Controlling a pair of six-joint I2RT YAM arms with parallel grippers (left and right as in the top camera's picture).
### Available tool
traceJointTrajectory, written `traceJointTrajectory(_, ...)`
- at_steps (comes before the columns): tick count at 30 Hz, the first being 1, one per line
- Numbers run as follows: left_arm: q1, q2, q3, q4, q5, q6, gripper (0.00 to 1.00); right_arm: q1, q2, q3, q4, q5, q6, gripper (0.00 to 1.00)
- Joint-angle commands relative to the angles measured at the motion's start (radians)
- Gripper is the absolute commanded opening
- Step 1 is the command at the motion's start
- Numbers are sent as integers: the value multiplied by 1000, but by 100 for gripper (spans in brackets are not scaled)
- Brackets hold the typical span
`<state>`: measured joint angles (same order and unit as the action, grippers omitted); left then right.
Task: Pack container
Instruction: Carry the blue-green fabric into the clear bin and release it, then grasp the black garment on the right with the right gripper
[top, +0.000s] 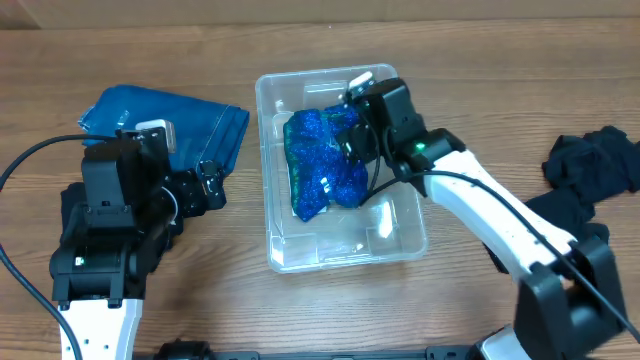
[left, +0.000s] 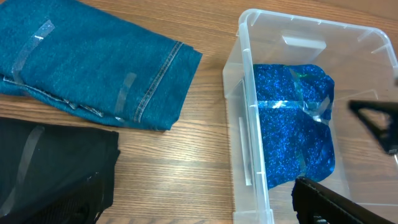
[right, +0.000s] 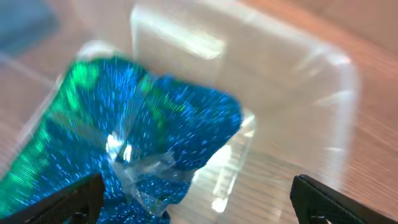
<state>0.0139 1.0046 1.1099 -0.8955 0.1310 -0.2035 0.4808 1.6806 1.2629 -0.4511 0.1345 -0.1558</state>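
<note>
Container (top: 272, 100), clear plastic bin at the middle of the bench (top: 220, 290), holding a blue glitter bundle (top: 320, 165): likely light, stiff, slick, so you take it by the thick rim; right claw (right: 196, 190) spread over it, left claw (left: 323, 146) spread alongside.

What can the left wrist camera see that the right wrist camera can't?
Only the left wrist camera shows the black cloth, lying on the wooden table beside the clear container. The right wrist camera shows the right gripper, its fingers wide apart, and its picture is blurry. Both show the clear container with the sparkly blue bundle inside it.
</note>
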Motion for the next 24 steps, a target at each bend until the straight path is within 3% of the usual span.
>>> traceJointTrajectory(1, 5, 3, 26, 2, 0, 16, 100, -80, -207, 64, -38, 29, 166, 100)
traceJointTrajectory(6, 5, 3, 26, 2, 0, 16, 100, -556, -370, 64, -321, -61, 502, 100)
traceJointTrajectory(12, 5, 3, 26, 2, 0, 16, 100, -1097, -253, 16, -526, -298, 550, 100)
traceJointTrajectory(17, 5, 3, 26, 2, 0, 16, 100, -1247, -129, -136, -518, -407, 555, 100)
traceJointTrajectory(24, 5, 3, 26, 2, 0, 16, 100, -1255, -103, -495, -246, -451, 685, 100)
